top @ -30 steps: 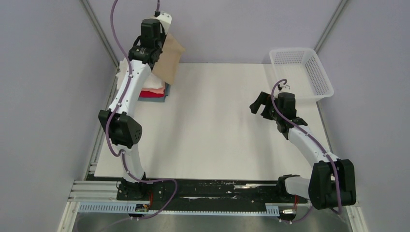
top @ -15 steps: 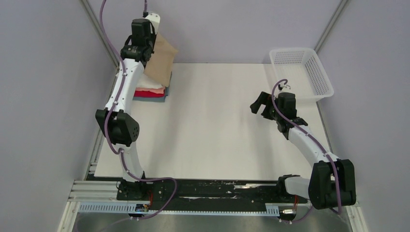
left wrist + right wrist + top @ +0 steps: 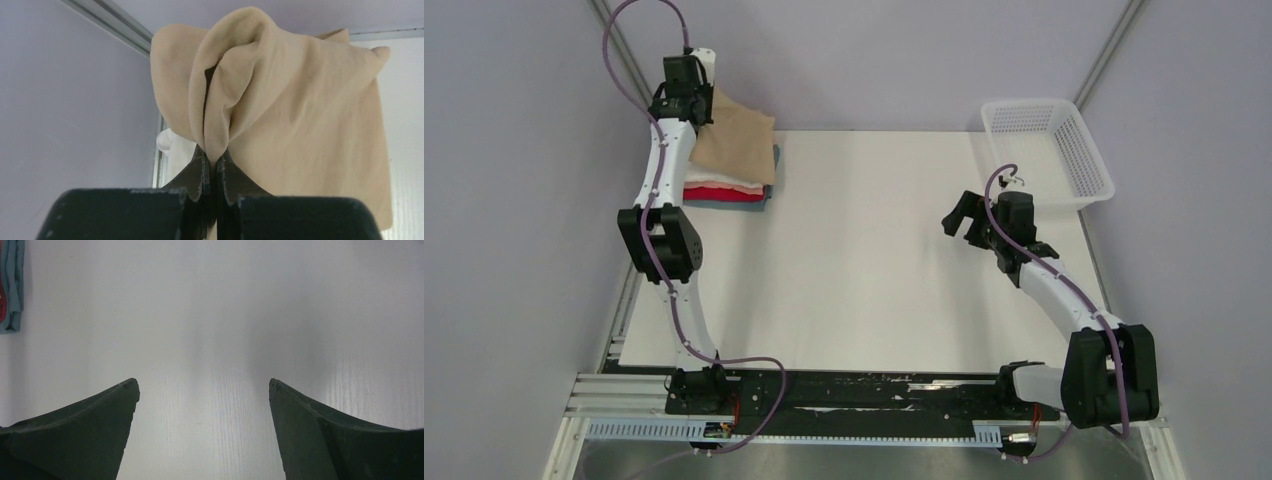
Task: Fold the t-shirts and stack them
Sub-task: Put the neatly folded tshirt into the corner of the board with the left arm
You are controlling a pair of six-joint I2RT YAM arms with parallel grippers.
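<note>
Step in hand: the tan t-shirt [image 3: 736, 140] is being placed on the stack [image 3: 727, 192] of folded shirts, upper left of the top view. The shirt is held by the left pincer [image 3: 211, 156], which is clamped tight on a bunched fold of cloth. In the left wrist view the fabric is pinched between the closed jaws and draped away over the pile. Most of the shirt is laid on top of the stack, with only the gripped edge raised at its far-left side. Pale, red and blue-grey layers are visible beneath; a pink one can be seen too. The right pincer [image 3: 202, 386] is spread wide with nothing in it, hovering over bare desk [image 3: 874, 290] right of centre, well apart from the stack. Next move, as judged: the gripped edge is to be lowered and released, then the arm lifted off without the cloth being dragged. The risk is a rumpled or overhanging top layer. Nothing is seen in the basket [image 3: 1094, 160] at upper right, so this is probably the last shirt.
</note>
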